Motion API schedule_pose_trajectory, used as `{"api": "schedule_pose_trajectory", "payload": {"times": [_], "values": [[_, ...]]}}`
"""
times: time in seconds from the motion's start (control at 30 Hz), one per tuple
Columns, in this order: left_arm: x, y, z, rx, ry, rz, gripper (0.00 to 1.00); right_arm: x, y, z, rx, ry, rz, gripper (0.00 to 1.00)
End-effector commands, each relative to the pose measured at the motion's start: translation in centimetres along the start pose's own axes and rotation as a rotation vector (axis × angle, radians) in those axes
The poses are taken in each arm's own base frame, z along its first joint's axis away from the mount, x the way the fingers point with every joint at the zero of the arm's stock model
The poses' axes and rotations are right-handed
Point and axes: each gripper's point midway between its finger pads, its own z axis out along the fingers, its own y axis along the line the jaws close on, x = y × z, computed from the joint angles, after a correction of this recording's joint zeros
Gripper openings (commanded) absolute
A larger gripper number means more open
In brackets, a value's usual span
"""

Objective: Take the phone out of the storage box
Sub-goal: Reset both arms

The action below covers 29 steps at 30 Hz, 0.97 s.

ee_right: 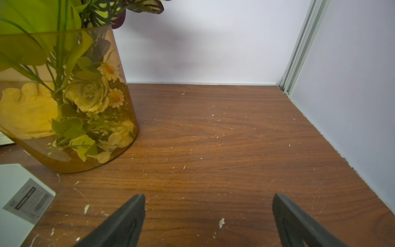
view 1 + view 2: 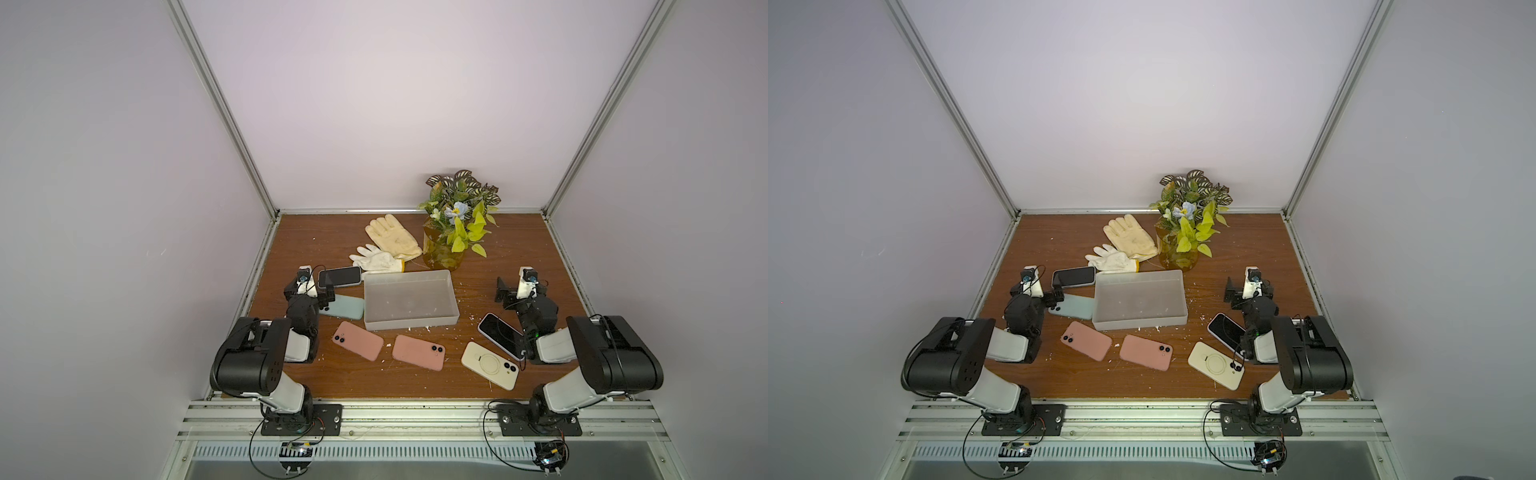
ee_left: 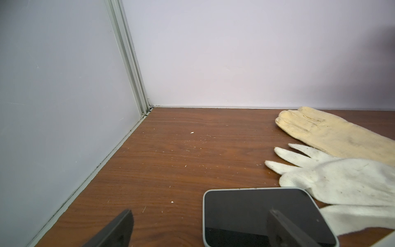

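Storage box [image 2: 411, 322] opening up, long axis running left-right.

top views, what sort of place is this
Probably a robot test cell: left arm and right arm bolted to an aluminium rail, plain panel walls enclosing a wooden table.

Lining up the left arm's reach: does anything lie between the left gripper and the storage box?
Yes: a mint-green phone lies between the left gripper and the left wall of the storage box, and a screen-up phone sits by its far left corner.
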Motion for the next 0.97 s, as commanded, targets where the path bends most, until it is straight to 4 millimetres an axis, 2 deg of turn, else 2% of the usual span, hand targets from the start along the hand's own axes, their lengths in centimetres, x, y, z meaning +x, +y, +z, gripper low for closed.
{"api": "schedule_pose_trajectory", "payload": {"times": [0.0, 0.93], "values": [[-0.62, 0.11, -0.01, 0.005, -0.024, -0.006, 0.99, -1.83, -0.17, 0.33, 0.017, -0.055, -0.004, 0.99], [-0.64, 0.14, -0.01, 0.004, -0.024, -0.007, 0.99, -1.75, 0.61, 0.48, -0.028, -0.048, -0.021, 0.99]]}}
